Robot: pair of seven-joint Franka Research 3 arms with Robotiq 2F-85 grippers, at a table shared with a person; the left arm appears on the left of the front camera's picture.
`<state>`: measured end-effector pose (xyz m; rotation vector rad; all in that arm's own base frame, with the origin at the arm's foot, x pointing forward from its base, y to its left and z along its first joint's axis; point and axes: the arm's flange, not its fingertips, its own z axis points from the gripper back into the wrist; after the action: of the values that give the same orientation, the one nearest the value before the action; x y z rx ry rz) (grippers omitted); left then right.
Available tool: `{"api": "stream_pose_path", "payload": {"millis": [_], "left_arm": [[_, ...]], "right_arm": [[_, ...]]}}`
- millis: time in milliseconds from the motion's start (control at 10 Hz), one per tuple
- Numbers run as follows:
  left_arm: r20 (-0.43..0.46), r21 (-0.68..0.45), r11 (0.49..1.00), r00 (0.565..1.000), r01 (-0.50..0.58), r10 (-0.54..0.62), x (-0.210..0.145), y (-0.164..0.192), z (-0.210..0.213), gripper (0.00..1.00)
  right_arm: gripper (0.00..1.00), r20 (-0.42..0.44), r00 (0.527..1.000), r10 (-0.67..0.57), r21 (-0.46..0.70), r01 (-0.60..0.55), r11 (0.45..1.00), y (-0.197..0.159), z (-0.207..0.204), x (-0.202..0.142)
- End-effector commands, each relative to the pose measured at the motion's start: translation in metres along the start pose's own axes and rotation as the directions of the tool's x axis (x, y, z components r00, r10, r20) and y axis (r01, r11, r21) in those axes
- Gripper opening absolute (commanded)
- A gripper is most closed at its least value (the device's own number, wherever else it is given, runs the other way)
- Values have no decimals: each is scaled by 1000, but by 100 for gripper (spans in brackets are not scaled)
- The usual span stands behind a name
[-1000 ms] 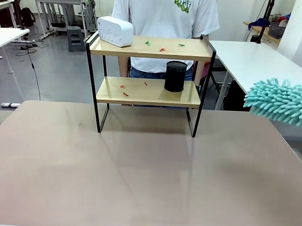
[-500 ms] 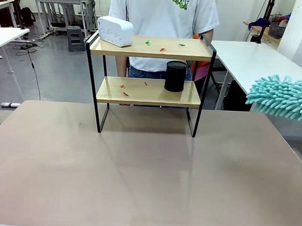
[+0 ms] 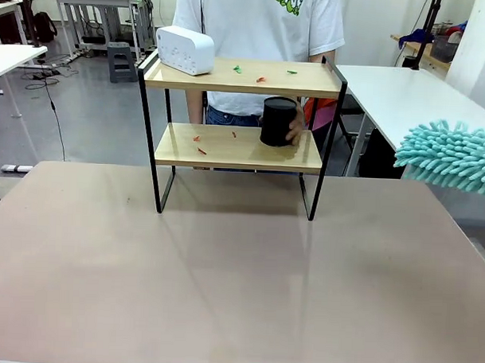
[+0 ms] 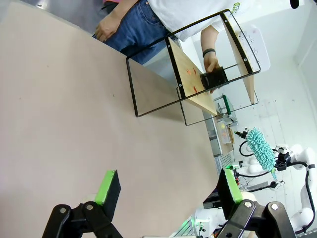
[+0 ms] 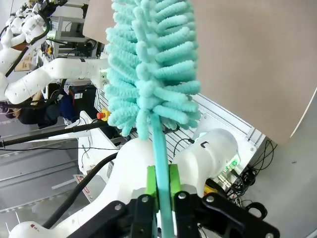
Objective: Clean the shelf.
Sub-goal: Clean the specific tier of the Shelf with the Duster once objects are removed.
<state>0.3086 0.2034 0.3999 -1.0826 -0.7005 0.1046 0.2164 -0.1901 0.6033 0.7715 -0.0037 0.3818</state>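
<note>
The shelf (image 3: 310, 79) stands at the far middle of the table. Small green and red scraps (image 3: 261, 79) lie on its top board, and red scraps (image 3: 198, 140) on the lower board. A person's hand (image 3: 294, 132) grips a black cup (image 3: 276, 120) on the lower board. A fluffy teal duster (image 3: 450, 157) hangs at the right edge, away from the shelf. My right gripper (image 5: 161, 187) is shut on the duster's handle below its head (image 5: 148, 64). My left gripper (image 4: 168, 191) is open and empty over the table, with the shelf (image 4: 188, 74) and cup (image 4: 214, 78) far ahead.
A white box (image 3: 184, 50) sits on the left end of the top board. The person stands right behind the shelf. The brown table (image 3: 223, 276) stretches bare in front of the shelf. A white table (image 3: 405, 91) stands at the right.
The person's hand has come to the black cup and shifted it slightly left on the lower board. The duster rose a little, then held still.
</note>
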Motion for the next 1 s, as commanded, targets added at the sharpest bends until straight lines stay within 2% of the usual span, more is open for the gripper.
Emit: {"api": "stream_pose_path", "payload": {"millis": [0,500,600,700,800,900], "left_arm": [[17,-18,1000,1000,23,-22,0,1,-2,100],[17,-18,1000,1000,23,-22,0,1,-2,100],[17,-18,1000,1000,23,-22,0,1,-2,100],[17,-18,1000,1000,23,-22,0,1,-2,100],[17,-18,1000,1000,23,-22,0,1,-2,100],[17,-18,1000,1000,23,-22,0,1,-2,100]], "right_arm": [[0,7,1000,-9,11,9,1000,4,2,1],[0,7,1000,-9,11,9,1000,4,2,1],[12,0,1000,0,0,0,1000,0,0,0],[12,16,998,62,10,-62,998,21,-5,4],[12,-4,996,89,-48,-89,995,50,-24,22],[12,-59,983,176,-81,-181,980,76,-51,41]]}}
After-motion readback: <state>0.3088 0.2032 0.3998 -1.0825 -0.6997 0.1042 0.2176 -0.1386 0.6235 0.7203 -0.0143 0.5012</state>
